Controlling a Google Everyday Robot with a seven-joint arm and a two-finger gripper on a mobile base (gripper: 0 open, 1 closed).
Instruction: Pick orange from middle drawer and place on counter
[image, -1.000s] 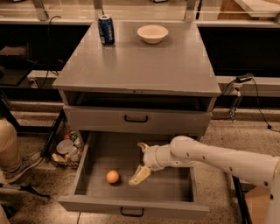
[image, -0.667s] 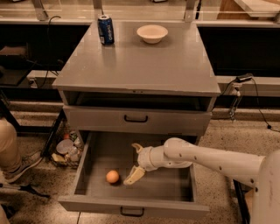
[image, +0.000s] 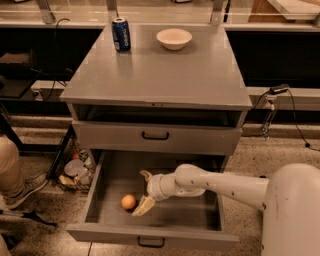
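Your gripper (image: 141, 194) has slid leftward inside the middle drawer (image: 200, 239) since a second ago and now sits just beside the orange (image: 128, 201), which has not shifted from its spot. At the left edge you have a person's khaki trouser leg (image: 7, 162) and a shoe (image: 22, 189), then a small heap of clutter (image: 75, 170) on the ground against the cabinet's left side; you cannot make out what is in it. Up on the counter (image: 160, 75), a blue soda can (image: 120, 33) stands upright near the back left corner. Below, the middle drawer is pulled well out, and the orange lies left of centre on its grey floor, nearer the front wall than the back. Immediately to its right, the gripper's two pale fingers (image: 143, 206) are spread apart and grip nothing: one points toward the back of the drawer, the other angles down toward the front with its tip close to the fruit, though you cannot tell whether they touch. A cream bowl (image: 174, 38) sits on the counter to the right of the can, apart from it. Above the open drawer, a closed drawer front (image: 200, 142) carries a black handle. The white arm (image: 225, 182) reaches into the drawer from the right, running back to the robot's rounded body (image: 292, 210) at the lower right. Behind it, a dark cable and plug (image: 276, 90) hang over the speckled floor (image: 280, 150).
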